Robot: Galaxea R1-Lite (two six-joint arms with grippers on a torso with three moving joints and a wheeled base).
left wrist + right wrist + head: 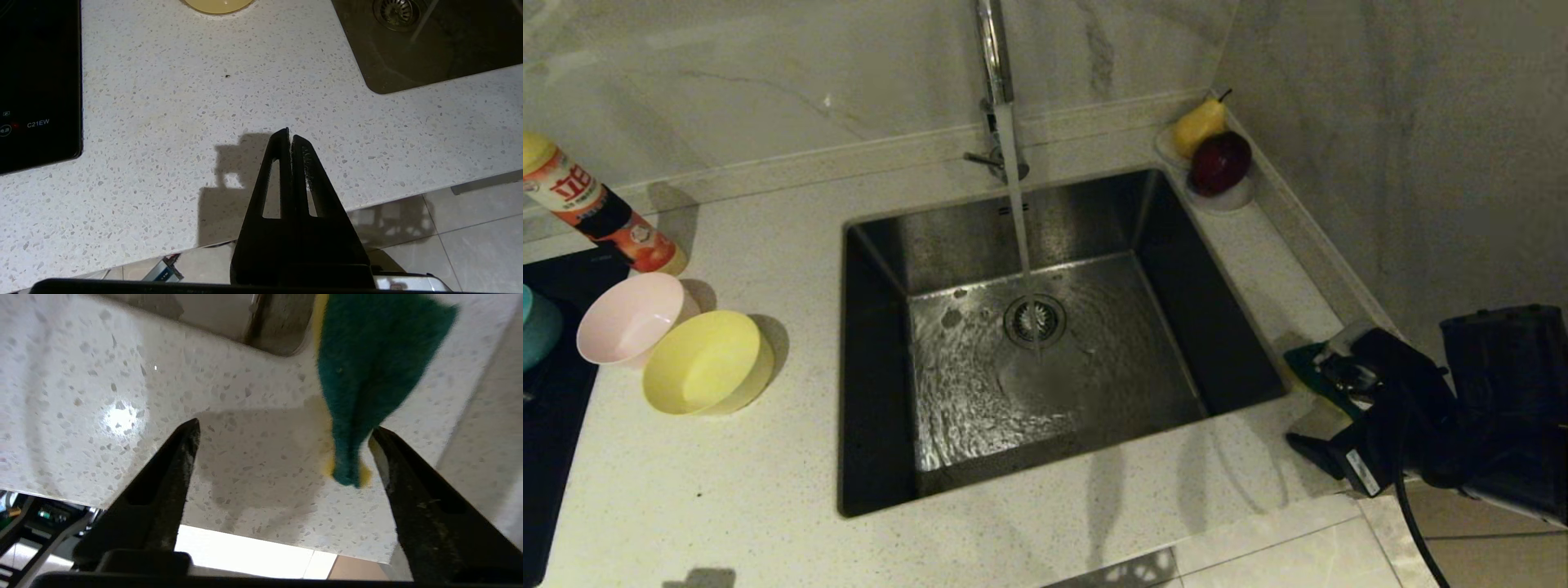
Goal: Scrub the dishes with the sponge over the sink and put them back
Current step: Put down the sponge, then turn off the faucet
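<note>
With the right gripper point(286, 433) spread wide beside the sponge point(367, 375) on the counter point(122, 396), move both fingers away from it; left gripper point(290, 136) rests pressed together

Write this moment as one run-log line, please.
right claw: open, beside green-and-yellow foam sponge on counter | left claw: shut, parked | tap running

Left of the sink point(1045, 343), which ran with tap water, my pink bowl point(633, 317) and yellow bowl point(709, 362) sat tilted, touching. The green-faced sponge point(367, 379) lay bent beside its right front corner.
</note>
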